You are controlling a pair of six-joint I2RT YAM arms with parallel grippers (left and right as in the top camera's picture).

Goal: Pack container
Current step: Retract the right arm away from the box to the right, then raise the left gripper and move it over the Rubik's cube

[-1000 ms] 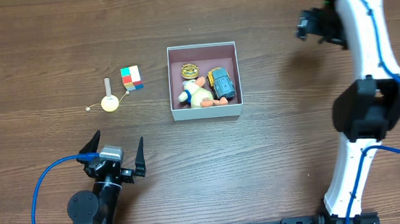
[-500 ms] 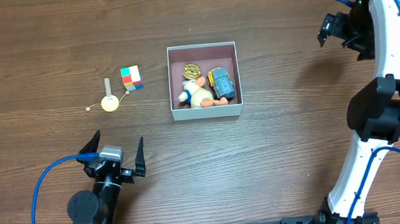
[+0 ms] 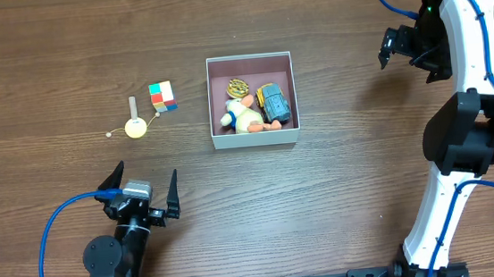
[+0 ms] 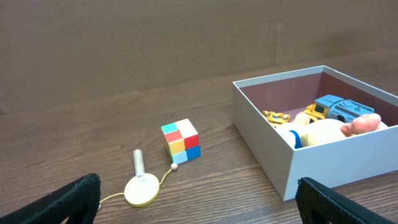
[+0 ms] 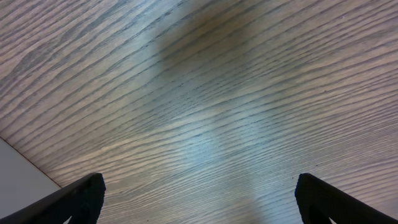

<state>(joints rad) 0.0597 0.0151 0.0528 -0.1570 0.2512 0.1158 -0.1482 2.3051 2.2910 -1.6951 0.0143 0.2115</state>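
Observation:
The container [image 3: 255, 139], a square white box with a mauve floor, sits mid-table. Inside it lie a white and orange plush toy [image 3: 243, 116], a blue toy car [image 3: 273, 103] and a small yellow striped toy [image 3: 236, 87]. In the left wrist view the container [image 4: 323, 162] stands at the right, with the toys showing over its wall. My left gripper [image 3: 147, 171] rests open near the front edge, well short of the box, with nothing between its fingers. My right gripper [image 3: 389, 47] hangs open and empty over bare wood to the right of the box.
Left of the container lie a colourful cube [image 3: 163, 96] and a yellow disc with a short stick and string [image 3: 136, 127]; both also show in the left wrist view, cube [image 4: 181, 140] and disc [image 4: 142, 188]. A white corner [image 5: 18, 174] edges the right wrist view.
The right arm swung to the right, then came back a little to the left, its gripper still open. The left arm has not moved, but the small yellow toy has tipped slightly.

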